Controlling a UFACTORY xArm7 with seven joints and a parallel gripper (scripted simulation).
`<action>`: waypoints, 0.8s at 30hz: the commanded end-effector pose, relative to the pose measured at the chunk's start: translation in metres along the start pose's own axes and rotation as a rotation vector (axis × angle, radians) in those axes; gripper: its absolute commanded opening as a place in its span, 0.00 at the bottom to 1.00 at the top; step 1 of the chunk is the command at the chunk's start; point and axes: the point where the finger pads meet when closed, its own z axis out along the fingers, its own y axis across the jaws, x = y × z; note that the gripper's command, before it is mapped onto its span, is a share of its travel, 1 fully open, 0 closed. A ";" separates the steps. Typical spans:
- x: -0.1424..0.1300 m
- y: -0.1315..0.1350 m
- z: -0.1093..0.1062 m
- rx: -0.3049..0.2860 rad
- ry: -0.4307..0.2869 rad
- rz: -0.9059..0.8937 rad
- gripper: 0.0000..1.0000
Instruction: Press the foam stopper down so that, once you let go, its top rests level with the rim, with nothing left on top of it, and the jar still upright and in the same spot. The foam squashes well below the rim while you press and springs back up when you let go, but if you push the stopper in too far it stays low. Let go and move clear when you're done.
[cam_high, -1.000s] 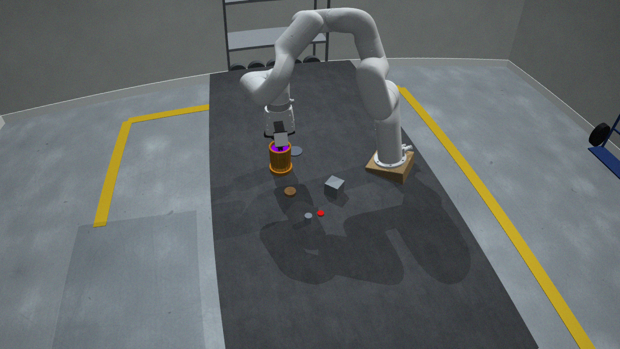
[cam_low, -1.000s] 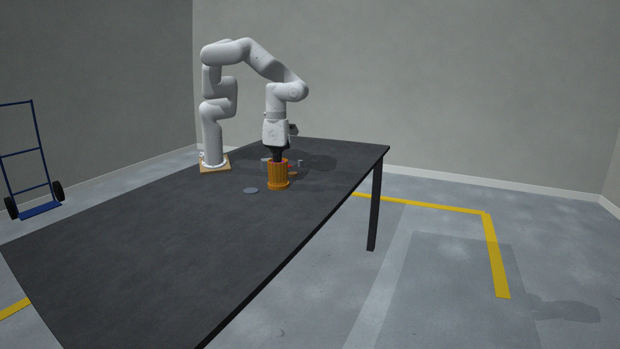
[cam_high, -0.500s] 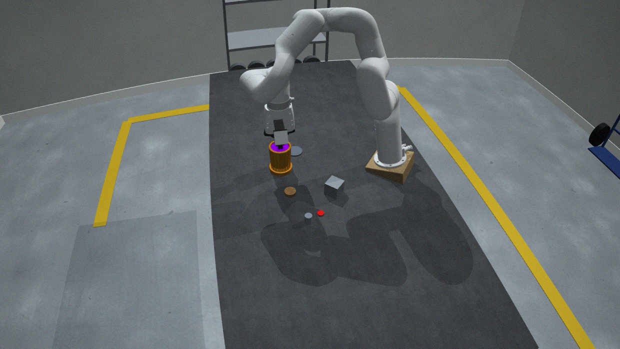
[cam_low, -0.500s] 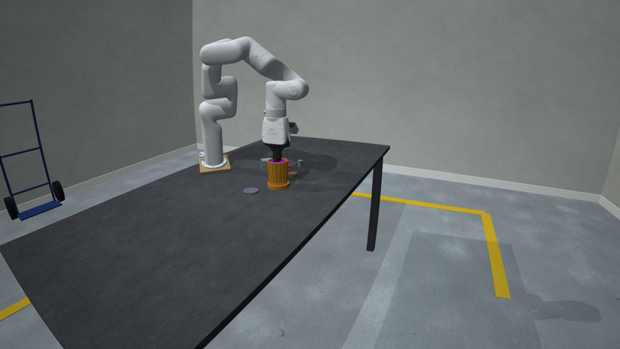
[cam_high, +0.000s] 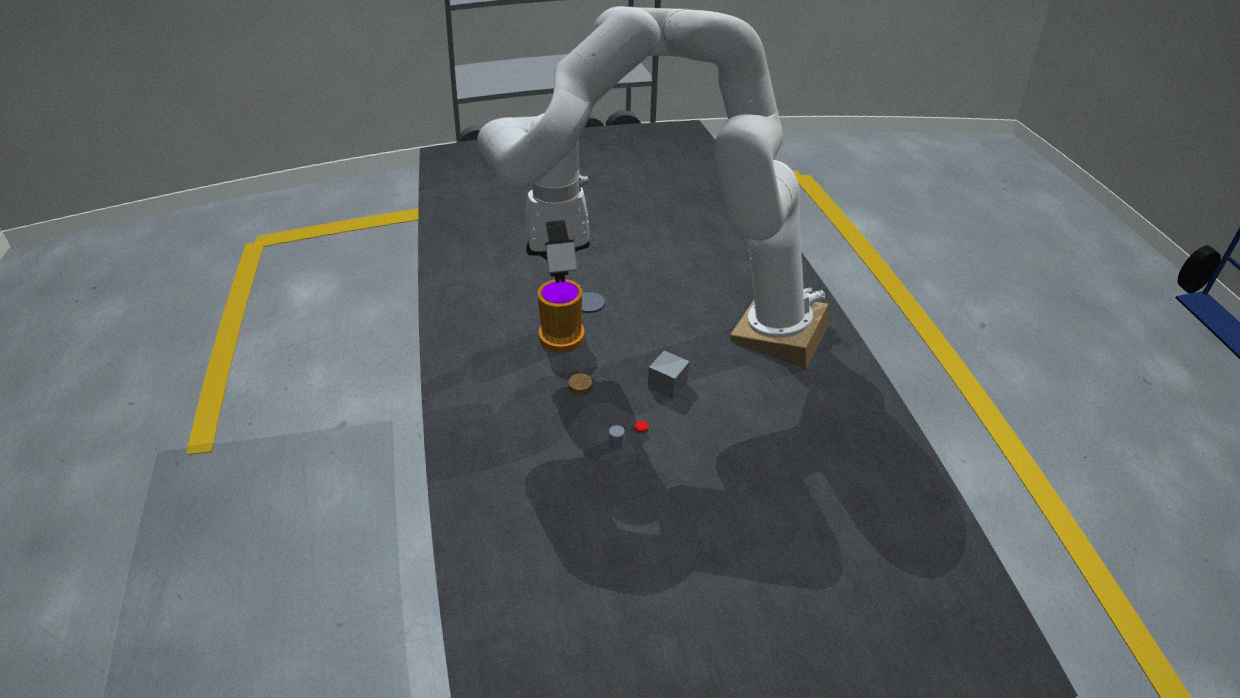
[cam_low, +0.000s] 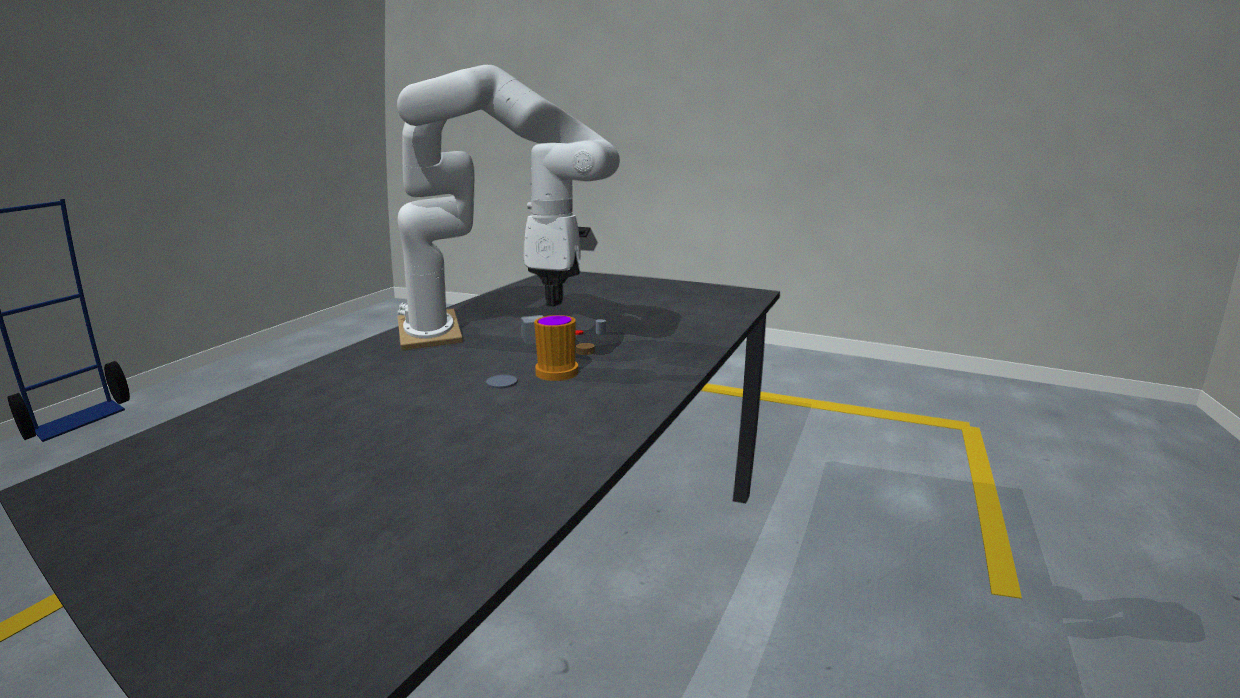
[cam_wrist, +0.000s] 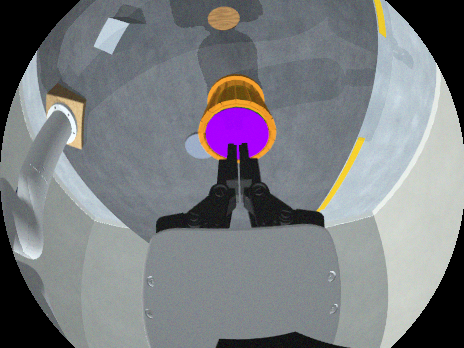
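Note:
An orange ribbed jar (cam_high: 560, 322) (cam_low: 555, 349) (cam_wrist: 235, 98) stands upright on the black table (cam_high: 711, 537) (cam_low: 303, 485). A purple foam stopper (cam_high: 559, 292) (cam_low: 552, 319) (cam_wrist: 230, 129) fills its mouth, its top about level with the rim, with nothing lying on it. My gripper (cam_high: 561, 273) (cam_low: 553, 300) (cam_wrist: 238, 156) is shut and empty. It hangs a short way above the stopper, clear of it, fingers pointing down.
A flat grey disc (cam_high: 593, 301) (cam_low: 500, 380) (cam_wrist: 194, 145) lies beside the jar. A brown disc (cam_high: 580, 381) (cam_wrist: 223, 18), a grey cube (cam_high: 668, 372) (cam_wrist: 111, 33), a small grey cylinder (cam_high: 616, 430) (cam_low: 599, 326) and a red disc (cam_high: 641, 425) lie farther off. The arm's base (cam_high: 779, 329) (cam_low: 428, 329) stands to one side.

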 end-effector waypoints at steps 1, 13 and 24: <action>0.000 0.001 -0.012 -0.002 0.001 0.000 0.00; 0.000 0.001 -0.016 -0.002 0.001 0.000 0.00; 0.000 0.001 -0.016 -0.002 0.001 0.000 0.00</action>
